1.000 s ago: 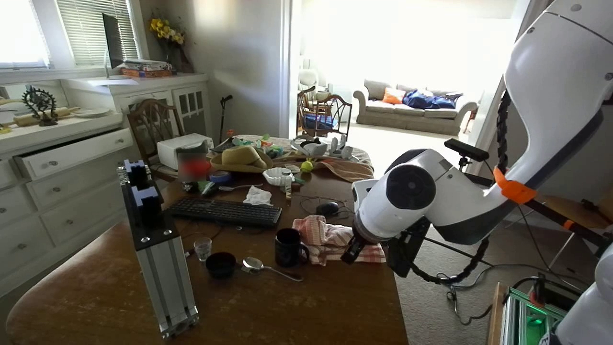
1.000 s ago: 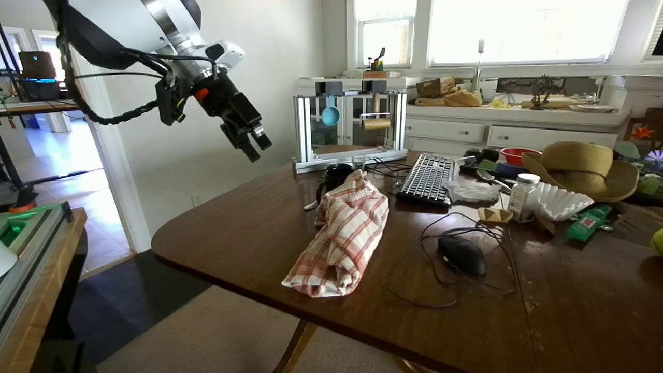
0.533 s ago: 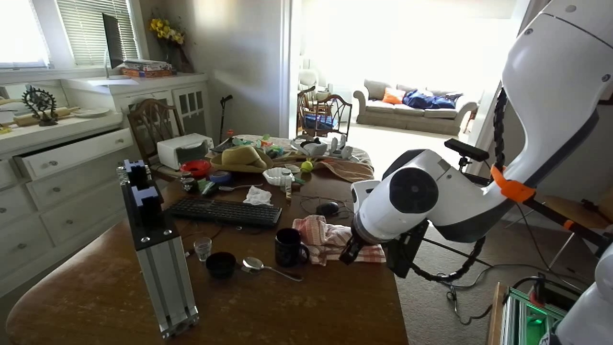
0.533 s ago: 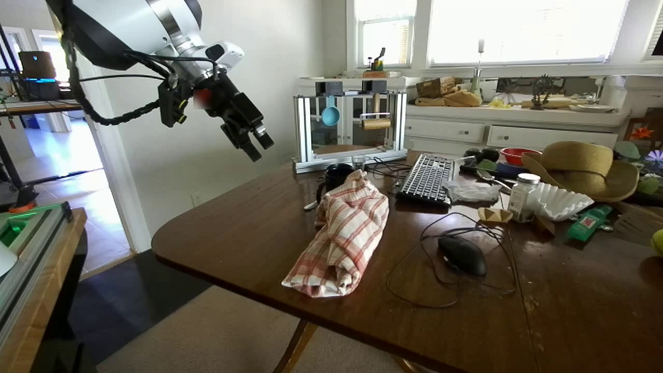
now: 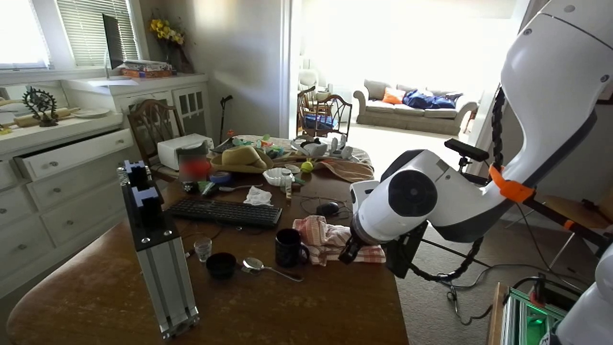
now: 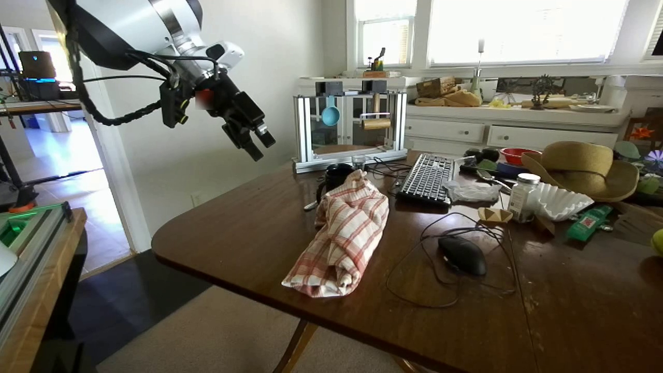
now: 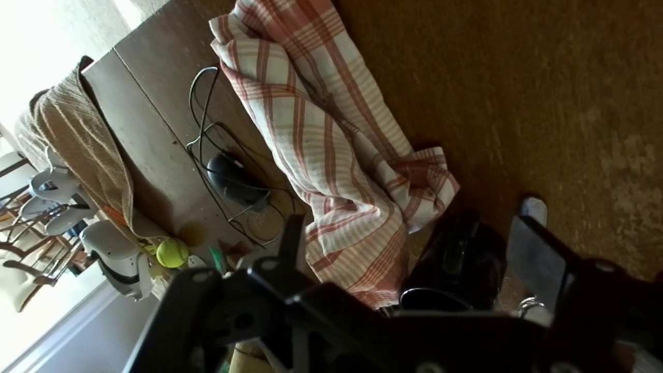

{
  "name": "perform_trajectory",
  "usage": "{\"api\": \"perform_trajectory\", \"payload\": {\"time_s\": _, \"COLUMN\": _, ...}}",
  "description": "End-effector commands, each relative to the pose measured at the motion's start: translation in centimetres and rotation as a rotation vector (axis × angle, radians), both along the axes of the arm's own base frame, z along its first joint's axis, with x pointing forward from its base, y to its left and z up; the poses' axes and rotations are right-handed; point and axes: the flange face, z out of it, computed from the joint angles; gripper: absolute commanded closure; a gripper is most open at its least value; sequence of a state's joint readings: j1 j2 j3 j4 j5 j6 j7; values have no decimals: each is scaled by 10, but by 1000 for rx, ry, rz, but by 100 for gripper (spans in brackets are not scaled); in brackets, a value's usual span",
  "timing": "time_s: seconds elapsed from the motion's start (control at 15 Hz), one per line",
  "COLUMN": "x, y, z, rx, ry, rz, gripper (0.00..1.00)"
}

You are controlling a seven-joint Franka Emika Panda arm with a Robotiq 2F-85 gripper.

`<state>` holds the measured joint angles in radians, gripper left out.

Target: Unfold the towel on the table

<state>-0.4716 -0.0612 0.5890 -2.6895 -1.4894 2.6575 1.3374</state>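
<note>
Towel (image 7: 326, 166) crumpled, cropped at wrist view's top, partly behind mug (image 5: 287, 249) in exterior view; jaws parted.

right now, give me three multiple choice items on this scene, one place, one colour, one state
1. Where is the computer mouse?
A) in the mug
B) on the table, beside the towel
C) on the floor

2. What colour are the towel's stripes?
A) red-pink
B) blue
C) black

3. How does the gripper stand?
A) shut on the towel
B) shut on the mouse
C) open

1 B: both exterior views show it there.
2 A: the wrist view shows red-pink on white.
3 C: the wrist view shows its fingers apart.
</note>
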Motion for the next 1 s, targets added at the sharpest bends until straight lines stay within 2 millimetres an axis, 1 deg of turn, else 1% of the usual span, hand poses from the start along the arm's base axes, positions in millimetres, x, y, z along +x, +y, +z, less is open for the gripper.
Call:
{"api": "perform_trajectory", "payload": {"time_s": 0.0, "x": 9, "y": 6, "z": -13, "rx": -42, "ry": -46, "rz": 13, "gripper": 0}}
{"api": "perform_trajectory", "payload": {"time_s": 0.13, "x": 14, "y": 6, "z": -24, "rx": -67, "ry": -53, "rz": 22, "gripper": 0}}
{"api": "perform_trajectory", "payload": {"time_s": 0.27, "x": 18, "y": 5, "z": -42, "rx": -95, "ry": -65, "rz": 27, "gripper": 0}}
{"api": "perform_trajectory", "payload": {"time_s": 0.4, "x": 22, "y": 7, "z": -58, "rx": -77, "ry": -70, "rz": 15, "gripper": 0}}
{"api": "perform_trajectory", "payload": {"time_s": 0.67, "x": 33, "y": 16, "z": -86, "rx": -48, "ry": -105, "rz": 68, "gripper": 0}}
{"api": "perform_trajectory", "payload": {"time_s": 0.8, "x": 41, "y": 16, "z": -99, "rx": -51, "ry": -134, "rz": 95, "gripper": 0}}
{"api": "perform_trajectory", "payload": {"time_s": 0.93, "x": 48, "y": 10, "z": -113, "rx": -69, "ry": -147, "rz": 89, "gripper": 0}}
